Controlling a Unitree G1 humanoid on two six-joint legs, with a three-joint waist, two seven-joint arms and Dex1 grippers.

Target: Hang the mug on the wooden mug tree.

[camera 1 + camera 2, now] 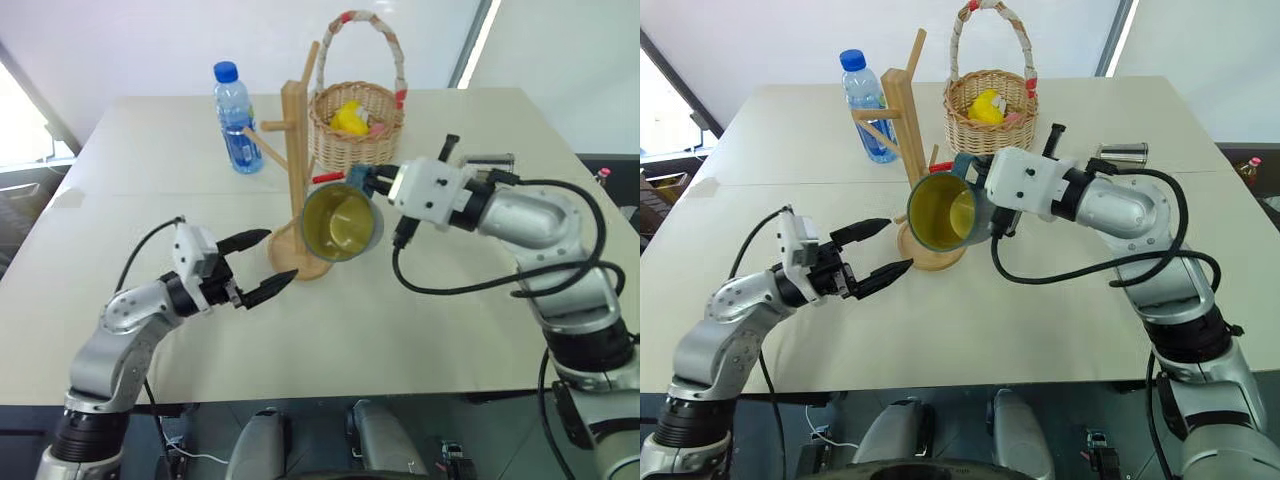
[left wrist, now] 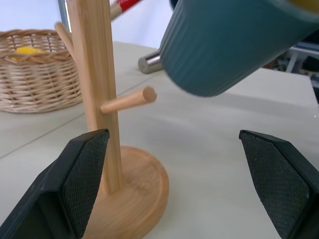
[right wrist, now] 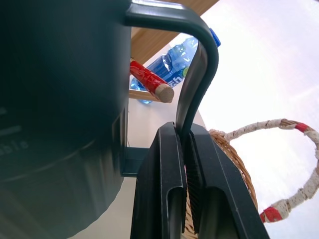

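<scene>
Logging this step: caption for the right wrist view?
Right claw shut on the mug's handle, red-tipped peg just beyond.

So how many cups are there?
2. The blue mug hangs by its handle from the right tool, beside the wooden mug tree; a small metal cup sits on the table beyond that arm. The basket may hide others.

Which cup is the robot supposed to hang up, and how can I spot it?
Look at the middle of the pale table, where the wooden mug tree stands in front of the wicker basket. Right beside its post, the right gripper holds the mug off the table by its handle. It is dusty blue outside and yellow-green inside, unlike the small shiny metal cup farther right.
</scene>
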